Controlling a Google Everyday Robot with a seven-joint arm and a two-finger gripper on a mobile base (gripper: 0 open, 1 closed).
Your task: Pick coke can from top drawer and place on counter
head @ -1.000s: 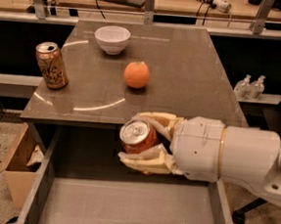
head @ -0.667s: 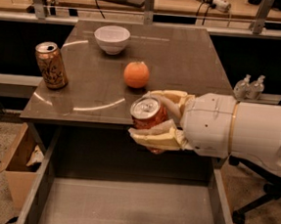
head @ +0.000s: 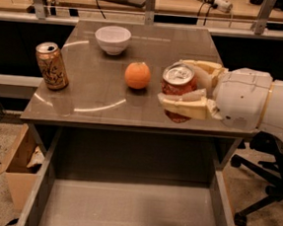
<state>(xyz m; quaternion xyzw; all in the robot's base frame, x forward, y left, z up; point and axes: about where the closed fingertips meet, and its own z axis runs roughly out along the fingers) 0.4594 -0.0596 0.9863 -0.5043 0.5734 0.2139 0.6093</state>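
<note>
The red coke can (head: 177, 88) with its silver top is held upright in my gripper (head: 183, 87), whose cream fingers (head: 184, 105) close around its sides. The can is over the right front part of the counter (head: 98, 99), just right of the orange; it does not touch the surface. My white arm reaches in from the right. The top drawer (head: 133, 208) is pulled open below the counter, and the visible part of its grey floor holds nothing.
An orange (head: 137, 75) sits mid-counter, close to the can's left. A white bowl (head: 113, 38) stands at the back. A tan-gold patterned can (head: 51, 65) stands at the left edge. A cardboard box (head: 18, 166) is on the floor left, an office chair base (head: 260, 195) right.
My gripper has carried the coke can up and back from over the drawer's back part to above the counter, beside the orange.
</note>
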